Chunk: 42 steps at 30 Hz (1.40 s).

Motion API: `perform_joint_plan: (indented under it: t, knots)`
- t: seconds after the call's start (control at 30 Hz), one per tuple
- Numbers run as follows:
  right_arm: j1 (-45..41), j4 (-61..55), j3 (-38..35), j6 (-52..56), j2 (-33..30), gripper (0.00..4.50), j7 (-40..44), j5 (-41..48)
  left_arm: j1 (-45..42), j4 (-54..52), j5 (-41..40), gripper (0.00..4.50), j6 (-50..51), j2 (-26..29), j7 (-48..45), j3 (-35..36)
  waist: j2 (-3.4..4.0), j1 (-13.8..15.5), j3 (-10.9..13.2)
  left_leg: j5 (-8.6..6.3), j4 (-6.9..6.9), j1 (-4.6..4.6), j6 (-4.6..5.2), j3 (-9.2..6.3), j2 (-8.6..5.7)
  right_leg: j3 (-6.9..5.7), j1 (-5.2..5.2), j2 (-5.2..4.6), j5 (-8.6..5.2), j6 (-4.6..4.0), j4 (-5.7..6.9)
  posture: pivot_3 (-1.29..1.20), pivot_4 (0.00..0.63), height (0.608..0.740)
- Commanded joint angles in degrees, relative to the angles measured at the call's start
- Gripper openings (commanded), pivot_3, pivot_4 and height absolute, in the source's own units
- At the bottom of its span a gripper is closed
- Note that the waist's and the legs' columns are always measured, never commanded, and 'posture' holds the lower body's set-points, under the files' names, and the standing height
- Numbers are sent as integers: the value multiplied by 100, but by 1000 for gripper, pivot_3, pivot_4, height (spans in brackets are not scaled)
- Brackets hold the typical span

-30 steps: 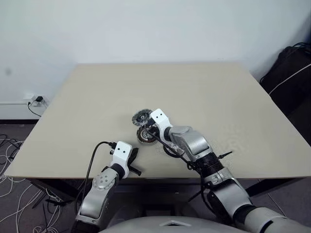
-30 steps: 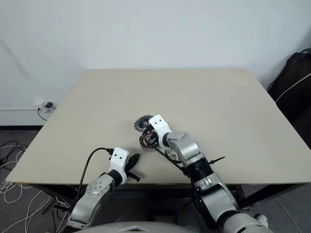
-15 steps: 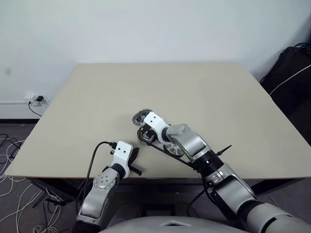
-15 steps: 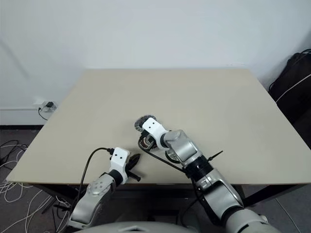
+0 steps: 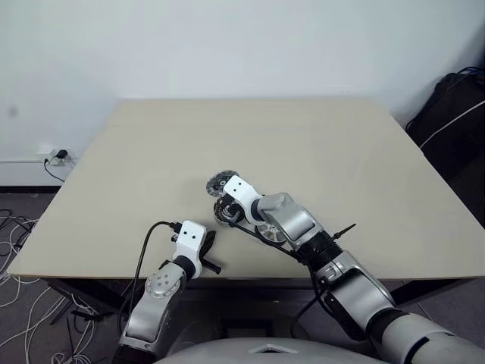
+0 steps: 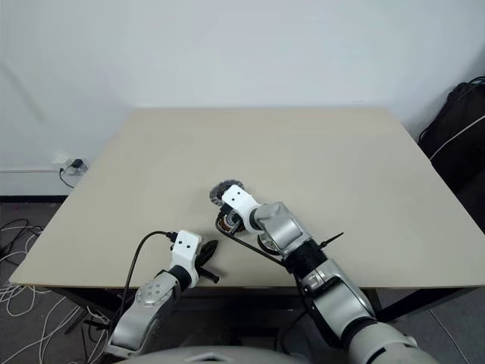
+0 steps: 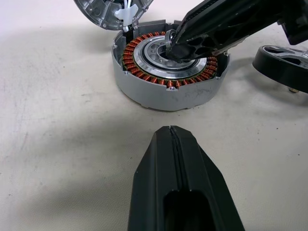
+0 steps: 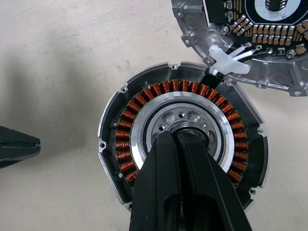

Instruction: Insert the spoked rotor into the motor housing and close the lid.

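The task is judged to be at an early stage: neither the insertion nor the closing step is seen as done. The motor housing [image 8: 182, 144], a round shallow grey metal body with a ring of coppery-brown windings around a silver centre, is seated on the beige tabletop [image 5: 318, 152] near its front edge, and its cavity holds only the windings and the silver hub; no rotor is fitted over them. The spoked rotor [image 7: 284, 65], a small wheel with a dark black rim and thin silver spokes, is seen lying flat on the tabletop just beside the housing, on the right arm's side and apart from it. The lid [image 8: 250, 38], a silvery round metal disc with a ring of small rectangular pads on the upturned face, is laid open behind the housing, touching its rim and tied to it by white wires. The right end effector [image 8: 179, 139] is closed on a small thin metal ring, and its black tips are placed down in the central bore of the housing. The left end effector [image 7: 172, 132] is likewise closed but empty, and is held low over the tabletop in front of the housing, pointing at it. Pick-up of the rotor, its seating and the lid closure remain to be carried out.
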Motion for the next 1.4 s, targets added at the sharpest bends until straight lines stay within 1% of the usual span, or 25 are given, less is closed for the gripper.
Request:
perform_joint_plan:
  t: [0.03,0.1,0.13,0.17,0.27,0.47,0.6,0.7,0.8,1.4]
  knots:
    - [-138,-70,-88,-67,8,40,30,-28,-41,-179,-36,0,-132,-25,-5,0,0,0,0,0,0,0,0,0,0,0,0,0,0,0,0,0,0,740]
    - [-137,-82,-91,-53,6,40,33,-29,-45,-177,-35,0,-130,-21,-9,0,0,-1,0,0,0,0,0,0,0,0,0,0,0,0,0,0,0,740]
    - [-134,-95,-94,-45,3,490,39,-27,-47,-176,-37,0,-131,-19,-13,1,0,-1,0,0,0,0,0,0,0,0,0,0,0,0,0,0,0,740]
    - [-130,-127,-98,-28,-2,673,41,-27,-49,-173,-38,0,-131,-16,-17,1,0,-1,0,0,0,0,0,0,0,0,0,0,0,0,0,0,0,740]
    - [-118,-240,-114,3,-24,1615,47,-27,-53,-170,-41,0,-127,-11,-27,1,-1,-1,0,0,0,0,0,0,0,0,-1,0,0,0,0,0,0,740]
    - [-56,-708,-270,105,-99,1615,-8,22,-67,-158,-42,0,-130,-7,-41,-3,-2,-4,1,0,-1,-1,-1,0,1,0,-2,0,0,0,0,0,0,740]
    - [67,-948,-488,103,-44,1615,-324,7,-78,-154,-46,0,-128,4,-62,-2,-2,3,1,-2,0,-2,2,0,1,0,-1,-1,0,0,-1,0,0,740]
    - [196,-973,-494,10,-25,1076,-539,-88,-94,-147,-39,0,-123,8,-78,-7,-3,4,1,-2,0,-1,3,0,1,0,-1,0,0,0,-1,0,0,740]
    - [310,-894,-441,-54,43,23,-680,-146,-124,-136,-33,0,-119,14,-103,-13,-3,3,1,1,0,-2,-2,0,1,0,-2,0,0,0,-1,0,0,740]
    - [229,-171,-381,-393,381,23,-743,-214,-92,-171,-25,0,-115,22,-98,20,-4,-10,2,8,0,-1,-15,0,1,1,-1,2,0,0,0,0,0,740]
